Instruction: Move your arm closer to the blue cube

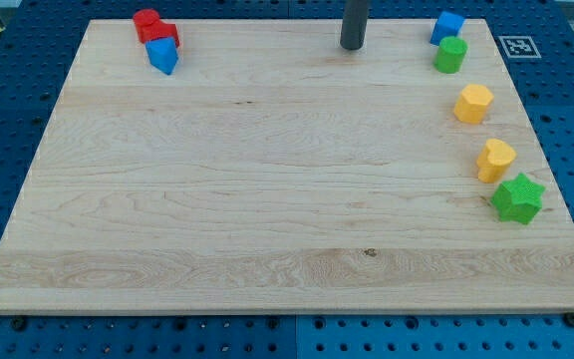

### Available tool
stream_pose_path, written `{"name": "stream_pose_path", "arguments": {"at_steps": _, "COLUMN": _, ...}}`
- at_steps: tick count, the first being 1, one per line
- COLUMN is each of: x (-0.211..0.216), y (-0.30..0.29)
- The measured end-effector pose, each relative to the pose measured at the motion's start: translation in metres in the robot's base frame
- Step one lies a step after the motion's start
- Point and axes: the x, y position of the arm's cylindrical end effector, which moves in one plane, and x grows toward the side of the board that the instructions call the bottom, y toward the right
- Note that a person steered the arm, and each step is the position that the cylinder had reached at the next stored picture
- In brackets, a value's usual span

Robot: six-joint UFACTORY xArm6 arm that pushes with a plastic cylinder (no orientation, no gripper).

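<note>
Taking my tip [352, 47] as landmark: bare wooden board [267, 199] lies open to the view's right of it as far as the blue cube [447, 27], with the green cylinder [451, 55] touching that cube's lower edge. Far to the view's left of the tip, a red block [153, 27] and a blue block [163, 57] cluster at the corner

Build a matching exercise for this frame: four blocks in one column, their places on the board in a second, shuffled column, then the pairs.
Things:
1. green star block
2. blue cube
3. red block
4. green cylinder

Places:
A. top left corner, touching a blue block
B. top right corner, to the right of my tip
C. just below the blue cube
D. lowest on the right edge

Pairs: 1-D, 2-B, 3-A, 4-C
</note>
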Motion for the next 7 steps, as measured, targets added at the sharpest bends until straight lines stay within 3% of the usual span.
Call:
{"name": "stream_pose_path", "arguments": {"at_steps": 1, "x": 0.049, "y": 0.027}}
{"name": "stream_pose_path", "arguments": {"at_steps": 2, "x": 0.052, "y": 0.029}}
{"name": "stream_pose_path", "arguments": {"at_steps": 4, "x": 0.054, "y": 0.121}}
{"name": "stream_pose_path", "arguments": {"at_steps": 7, "x": 0.059, "y": 0.177}}
